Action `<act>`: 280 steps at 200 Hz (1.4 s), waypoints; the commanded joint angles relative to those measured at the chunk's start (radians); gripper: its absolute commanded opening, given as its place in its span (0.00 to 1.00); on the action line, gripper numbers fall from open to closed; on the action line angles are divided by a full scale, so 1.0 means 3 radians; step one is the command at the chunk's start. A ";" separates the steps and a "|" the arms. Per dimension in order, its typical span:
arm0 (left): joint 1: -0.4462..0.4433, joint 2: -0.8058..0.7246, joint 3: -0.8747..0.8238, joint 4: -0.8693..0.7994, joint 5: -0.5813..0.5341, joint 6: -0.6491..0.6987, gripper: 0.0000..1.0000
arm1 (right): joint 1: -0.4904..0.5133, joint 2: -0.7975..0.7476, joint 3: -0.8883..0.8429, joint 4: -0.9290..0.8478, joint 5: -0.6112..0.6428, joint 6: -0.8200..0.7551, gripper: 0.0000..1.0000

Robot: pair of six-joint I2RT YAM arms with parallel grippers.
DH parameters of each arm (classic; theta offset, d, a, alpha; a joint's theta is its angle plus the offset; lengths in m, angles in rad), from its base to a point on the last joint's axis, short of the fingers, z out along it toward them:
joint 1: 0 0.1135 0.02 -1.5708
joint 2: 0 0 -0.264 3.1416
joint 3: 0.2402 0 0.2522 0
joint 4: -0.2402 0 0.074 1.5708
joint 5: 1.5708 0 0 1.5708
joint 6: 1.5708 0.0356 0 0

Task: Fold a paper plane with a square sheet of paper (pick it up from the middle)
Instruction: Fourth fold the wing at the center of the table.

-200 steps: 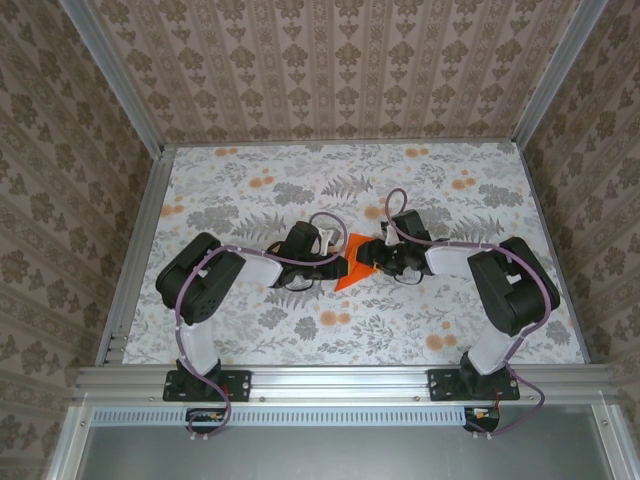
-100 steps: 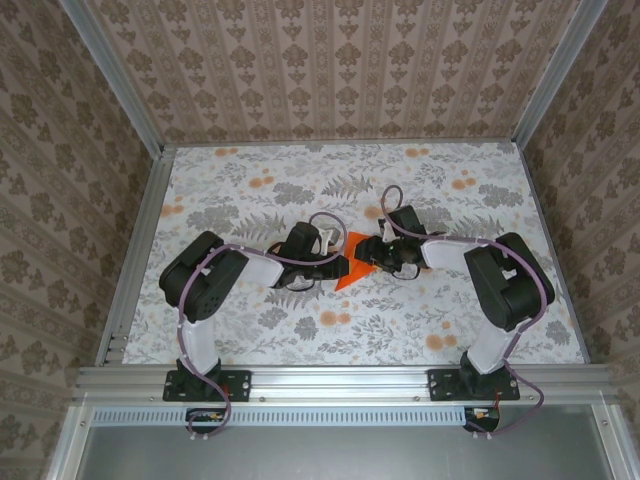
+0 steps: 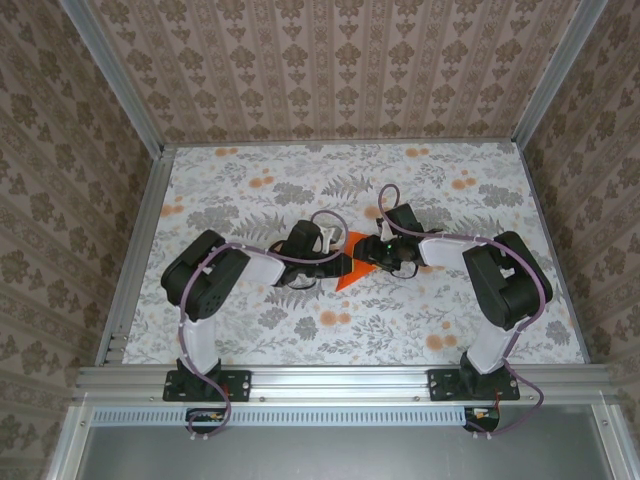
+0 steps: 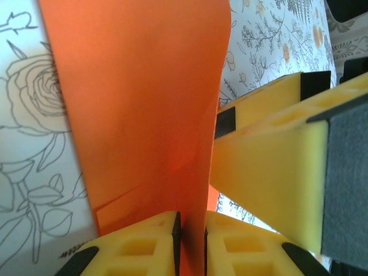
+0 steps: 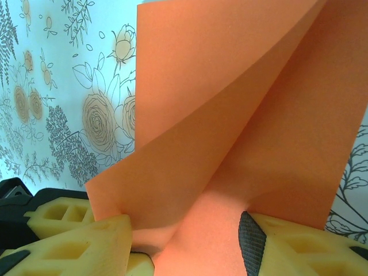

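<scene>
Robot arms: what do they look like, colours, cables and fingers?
Both the left arm and right arm have bulky black joints, white links and black bases. Thin purple cables run along each. The fingers are yellow foam-like blocks with moulded hollows and dark grey pads.

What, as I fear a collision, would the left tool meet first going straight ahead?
The square sheet of paper, rising between its fingers; the right tool looks just offside, depth unclear.

No legible text or number anywhere; tiny print on tablecloth (image 4: 34,144) unreadably blurred
</scene>
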 commanded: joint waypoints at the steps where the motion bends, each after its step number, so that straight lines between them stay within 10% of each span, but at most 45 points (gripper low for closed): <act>1: 0.0020 0.0059 0.0101 0.0042 0.0046 0.0033 0.19 | 0.0028 0.0145 -0.0047 -0.0184 0.0065 -0.0063 0.55; 280: 0.0104 0.0032 -0.0215 0.0496 0.0065 -0.0209 0.04 | -0.0072 0.0101 0.0278 -0.0182 -0.0004 -0.0242 0.55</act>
